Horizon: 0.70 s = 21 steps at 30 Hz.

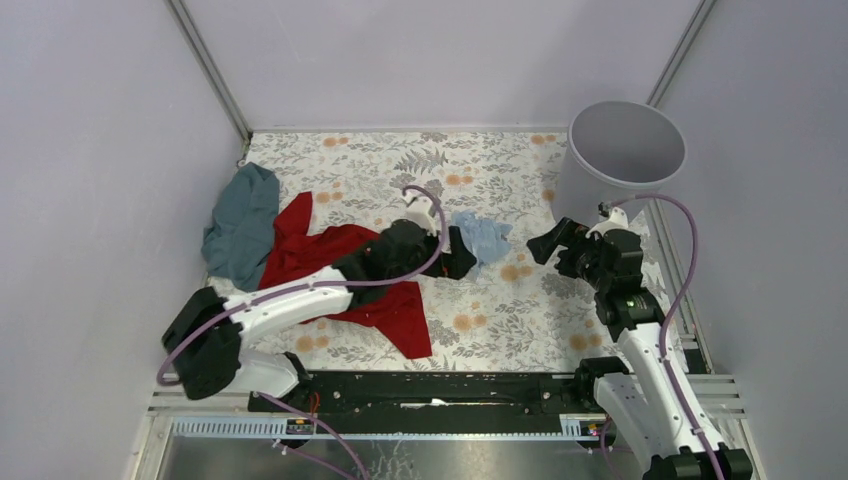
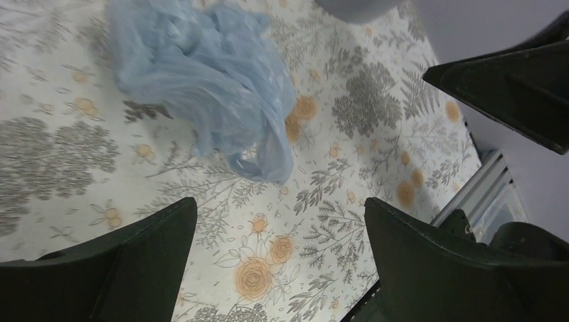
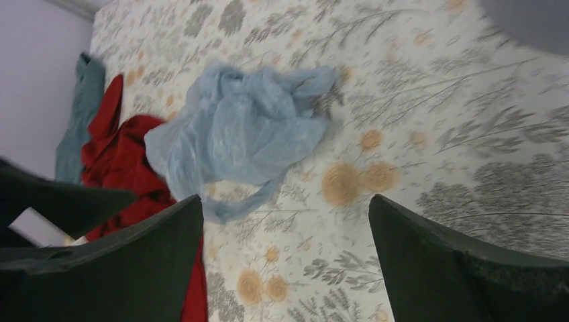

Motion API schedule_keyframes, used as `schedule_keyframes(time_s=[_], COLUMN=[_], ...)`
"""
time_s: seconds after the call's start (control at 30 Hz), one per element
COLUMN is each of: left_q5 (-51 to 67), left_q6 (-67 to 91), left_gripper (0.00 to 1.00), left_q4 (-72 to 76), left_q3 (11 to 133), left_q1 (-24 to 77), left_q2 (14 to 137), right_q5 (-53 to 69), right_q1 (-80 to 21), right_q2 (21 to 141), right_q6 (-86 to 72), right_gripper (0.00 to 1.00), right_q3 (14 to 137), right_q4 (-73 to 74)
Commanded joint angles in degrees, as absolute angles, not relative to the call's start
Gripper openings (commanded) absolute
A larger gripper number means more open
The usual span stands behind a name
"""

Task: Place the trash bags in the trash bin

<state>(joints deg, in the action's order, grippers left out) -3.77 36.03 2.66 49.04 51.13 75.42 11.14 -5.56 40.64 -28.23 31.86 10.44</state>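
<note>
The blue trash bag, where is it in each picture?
Top external: the bag lies crumpled mid-table, left of the bin.
Left wrist: the bag fills the upper left; a sliver of the bin shows at the top edge.
Right wrist: the bag sits centre-left; the bin is in the top right corner.
Shared landmark: the grey bin.

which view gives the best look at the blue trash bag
Right wrist: the whole trash bag shows, crumpled on the table with its handle loop visible. Left wrist sees it closer but cut off at the frame's top. Top external shows only a small patch beside the left gripper.
</note>
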Motion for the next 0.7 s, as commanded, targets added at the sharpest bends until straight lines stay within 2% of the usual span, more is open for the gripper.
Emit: schedule_keyframes(time_s=[0.0,0.1,0.27,0.3,0.4,0.43,0.57,0.67], left_q5=[-5.2,-5.5,-11.7,-12.0,-10.5,-10.2,-5.8,-6.5], left_q6=[39.0,39.6,39.0,39.0,39.3,39.3,39.1,39.5], left_gripper=[0.99,0.99,0.95,0.93,0.76,0.76,0.87,0.80], left_q4=[11.6,12.8,11.4,11.9,13.9,14.7,20.3,20.4], left_q3=[50.1,51.8,52.6,52.3,52.1,52.2,52.2,53.3], left_q1=[53.5,53.7,53.4,53.1,51.6,51.5,51.5,51.0], left_q2=[81.8,86.6,90.6,90.8,91.8,92.0,93.0,94.1], right_q5=[28.2,33.1,37.1,37.4,37.8,37.8,37.9,37.8], right_q1=[-5.7,-5.8,-5.9,-5.9,-6.2,-6.3,-6.7,-6.8], right_q2=[42.4,45.3,49.0,49.2,48.3,48.0,47.9,48.5], right_q6=[-32.1,-32.9,-29.7,-29.4,-29.9,-30.3,-31.0,-30.8], right_gripper=[1.00,1.00,1.00,1.00,1.00,1.00,1.00,1.00], right_q3=[26.8,24.9,25.5,25.5,24.5,24.0,23.4,23.4], right_q4=[-0.4,-5.0,-4.1,-3.7,-4.5,-4.9,-5.4,-5.4])
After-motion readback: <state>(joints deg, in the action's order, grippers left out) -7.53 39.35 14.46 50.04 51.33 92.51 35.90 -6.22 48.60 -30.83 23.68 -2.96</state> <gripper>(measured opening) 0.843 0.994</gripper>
